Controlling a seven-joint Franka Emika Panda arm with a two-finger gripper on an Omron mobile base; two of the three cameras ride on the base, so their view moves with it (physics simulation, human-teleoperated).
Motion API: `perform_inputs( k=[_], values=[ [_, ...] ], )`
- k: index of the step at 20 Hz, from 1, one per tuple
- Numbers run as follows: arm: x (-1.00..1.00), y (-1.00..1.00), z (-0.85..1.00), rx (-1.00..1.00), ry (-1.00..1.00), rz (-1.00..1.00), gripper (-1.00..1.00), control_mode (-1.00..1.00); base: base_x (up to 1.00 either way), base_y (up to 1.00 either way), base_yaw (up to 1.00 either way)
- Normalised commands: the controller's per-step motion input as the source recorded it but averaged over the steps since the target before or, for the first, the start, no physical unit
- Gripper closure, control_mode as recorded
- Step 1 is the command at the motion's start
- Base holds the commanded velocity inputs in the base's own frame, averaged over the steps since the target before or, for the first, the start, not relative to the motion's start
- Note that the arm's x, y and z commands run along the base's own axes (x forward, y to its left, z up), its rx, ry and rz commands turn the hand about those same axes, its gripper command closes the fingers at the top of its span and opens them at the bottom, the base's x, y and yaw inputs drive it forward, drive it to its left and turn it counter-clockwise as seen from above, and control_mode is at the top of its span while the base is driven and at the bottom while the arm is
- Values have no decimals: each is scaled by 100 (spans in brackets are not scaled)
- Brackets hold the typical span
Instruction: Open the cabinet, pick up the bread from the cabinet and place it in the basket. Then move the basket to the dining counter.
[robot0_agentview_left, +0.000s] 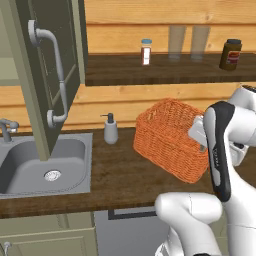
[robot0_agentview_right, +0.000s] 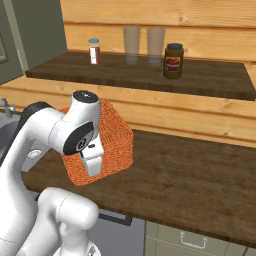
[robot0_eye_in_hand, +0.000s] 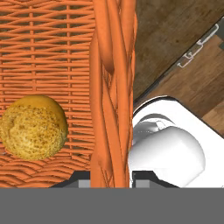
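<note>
Your gripper (robot0_eye_in_hand: 111, 181) straddles the basket (robot0_eye_in_hand: 111, 87) rim, seemingly clamped; lift level so the bread (robot0_eye_in_hand: 34, 127) stays inside.

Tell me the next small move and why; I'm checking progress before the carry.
Probably lift the basket slightly off the worktop. The bread already lies inside it, and in the hand view the end effector straddles the braided rim, apparently gripping it, so the carry to the dining counter seems to be what remains.
</note>
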Motion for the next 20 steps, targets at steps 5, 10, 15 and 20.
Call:
perform_inputs(
  k=[5, 10, 15, 20],
  values=[
    [0, 0, 1, -2, 17, -4, 100, -100, 0, 0, 0],
    [0, 0, -2, 1, 0, 0, 100, -100, 0, 0, 0],
    [0, 0, 0, 0, 0, 0, 100, -100, 0, 0, 0],
    [-15, 0, 0, 0, -2, 0, 100, -100, 0, 0, 0]
  ],
)
